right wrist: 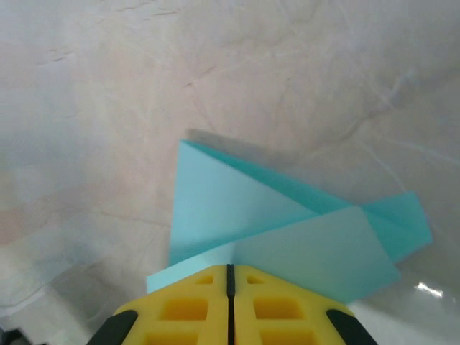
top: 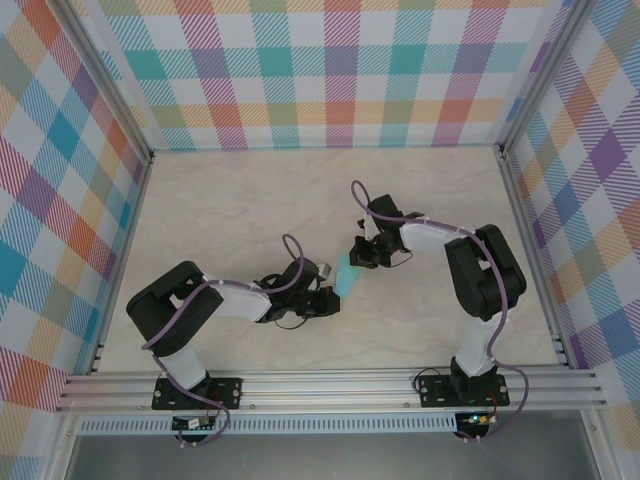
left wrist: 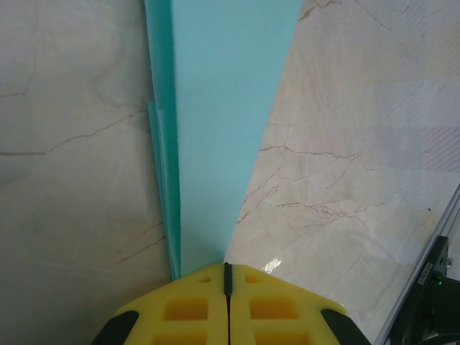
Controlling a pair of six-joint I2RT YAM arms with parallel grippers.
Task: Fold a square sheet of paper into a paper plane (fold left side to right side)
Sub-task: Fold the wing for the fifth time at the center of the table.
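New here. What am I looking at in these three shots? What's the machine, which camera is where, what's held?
Two small robot arms are bolted at the near edge of a marble-look table walled with checked panels. The wide picture comes from a fixed camera above and behind them. The other two come from a camera on each wrist, looking past yellow fingers. The left end effector and right end effector meet mid-table, both shut on one folded turquoise paper plane.
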